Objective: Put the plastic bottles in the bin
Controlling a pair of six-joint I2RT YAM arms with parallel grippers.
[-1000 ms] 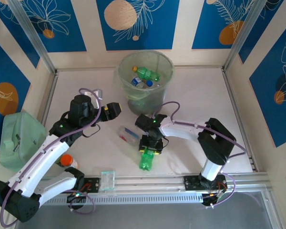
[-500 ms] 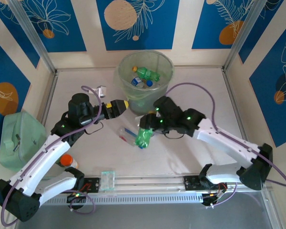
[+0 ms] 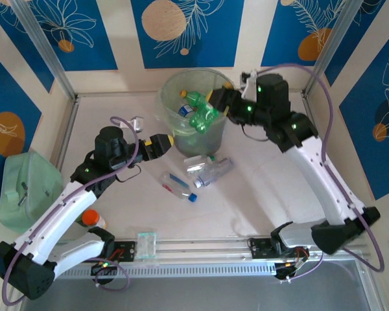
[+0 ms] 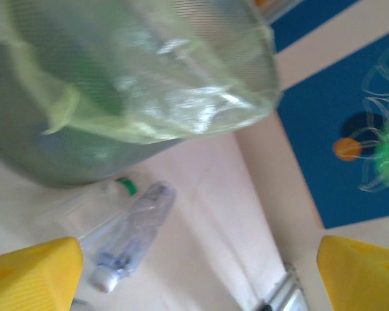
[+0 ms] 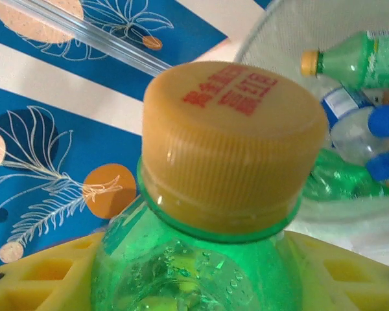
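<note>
The green bottle (image 5: 194, 272) has a tan cap (image 5: 230, 136); the bin (image 3: 211, 139) is grey-green.

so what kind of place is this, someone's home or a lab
Most likely a robot test cell, not a home. The left arm and right arm are bolted to a metal rail at the table edge, printed blue leaf panels wall it in, and the bin holds plastic bottles.

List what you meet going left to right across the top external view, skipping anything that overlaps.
mint-green container → orange-capped bottle → left hand → held green bottle
</note>
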